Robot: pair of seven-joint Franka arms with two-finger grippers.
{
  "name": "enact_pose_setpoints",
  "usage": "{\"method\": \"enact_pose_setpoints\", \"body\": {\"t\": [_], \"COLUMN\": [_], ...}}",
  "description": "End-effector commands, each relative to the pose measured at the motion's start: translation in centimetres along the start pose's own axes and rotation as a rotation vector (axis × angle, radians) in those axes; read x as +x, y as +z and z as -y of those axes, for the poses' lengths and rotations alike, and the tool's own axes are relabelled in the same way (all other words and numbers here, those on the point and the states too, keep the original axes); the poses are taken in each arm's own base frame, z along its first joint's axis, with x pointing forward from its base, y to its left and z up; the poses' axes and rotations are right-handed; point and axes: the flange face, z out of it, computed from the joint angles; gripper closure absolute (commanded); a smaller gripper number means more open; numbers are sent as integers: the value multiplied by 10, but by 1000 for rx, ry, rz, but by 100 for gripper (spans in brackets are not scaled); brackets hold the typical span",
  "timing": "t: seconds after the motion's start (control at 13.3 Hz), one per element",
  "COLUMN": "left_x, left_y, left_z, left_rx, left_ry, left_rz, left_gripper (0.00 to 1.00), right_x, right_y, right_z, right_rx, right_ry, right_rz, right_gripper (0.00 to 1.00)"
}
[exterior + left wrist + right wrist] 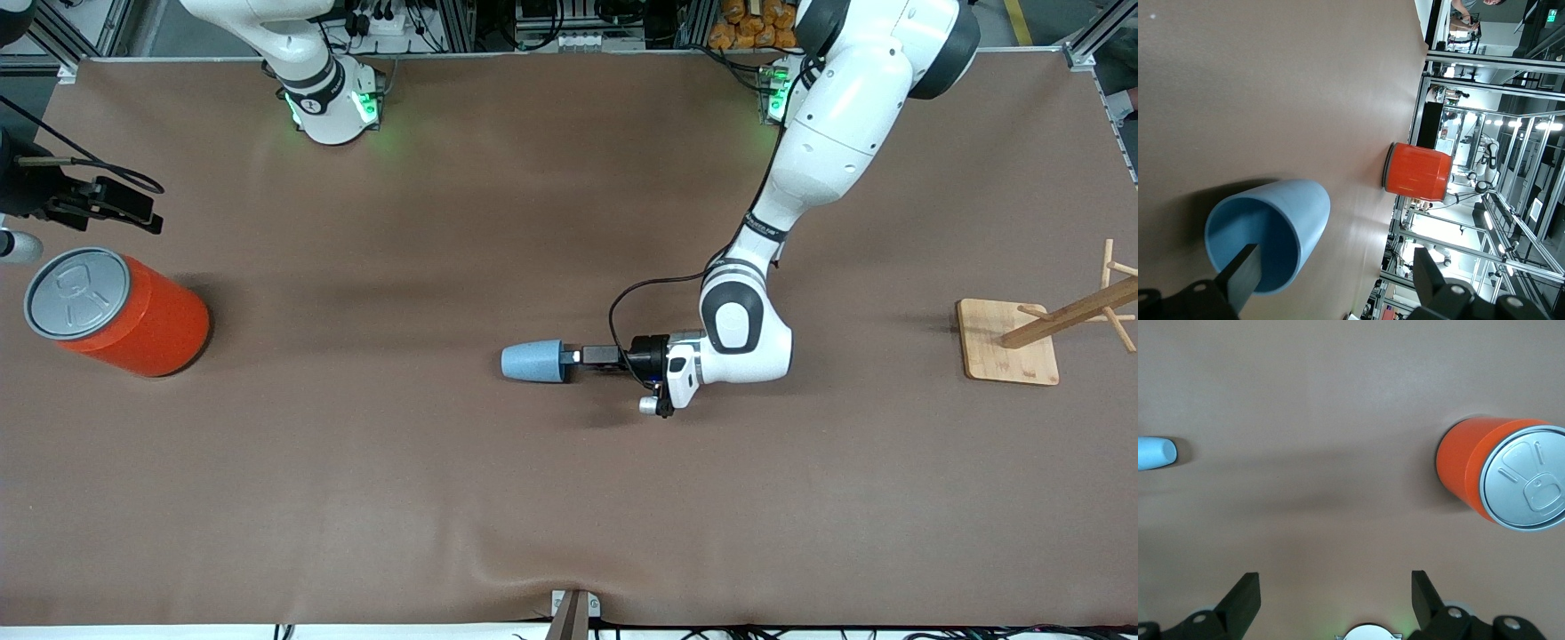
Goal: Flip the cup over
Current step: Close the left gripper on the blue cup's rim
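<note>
While the cup is lying on its side near mid-tabletop, this is how things are standing:

Cup (533,361): light-blue, tapered, lying on its side on the brown tabletop (356,498); open rim is facing the left arm's end, narrow base is pointing toward the right arm's end.

Left gripper (578,356): reaching in low & horizontal at the cup's mouth. Jaws are standing wide apart; in the left wrist view one finger (1245,273) is sitting inside the rim, the other finger (1431,277) is staying outside the wall. Prob. not pressing on the wall yet, but contact is hard to judge from these angles.

Right gripper (1335,600): waiting up high over the right arm's end of the tabletop, jaws released, holding nothing; barely showing at the edge of the front view.

Orange can (120,313): grey lid, standing upright at the right arm's end, well apart from the cup.

Wooden rack (1040,333): w/ pegs on a square base, sitting at the left arm's end.
</note>
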Motion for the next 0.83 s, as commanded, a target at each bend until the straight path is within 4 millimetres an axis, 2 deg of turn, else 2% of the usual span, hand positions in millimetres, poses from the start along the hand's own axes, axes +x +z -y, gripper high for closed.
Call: {"method": "enact_pose_setpoints", "body": {"t": [0.0,0.3,0.75], "left_x": [4,-4,-6], "left_y": [13,31,42], "left_z": [4,7,5], "left_rx": [-5,-3,-11], "left_ry": [6,-3,-1], "left_rz": [-27,-31,-28], "left_gripper": [0,0,0], "right_x": [-2,-3,-3], "right_y": [0,0,0], "right_z": [5,20,22], "right_rx": [18,15,16], "right_ry": [-2,-31,-33], "right_rz": [4,2,-3], "right_gripper": [0,0,0]}}
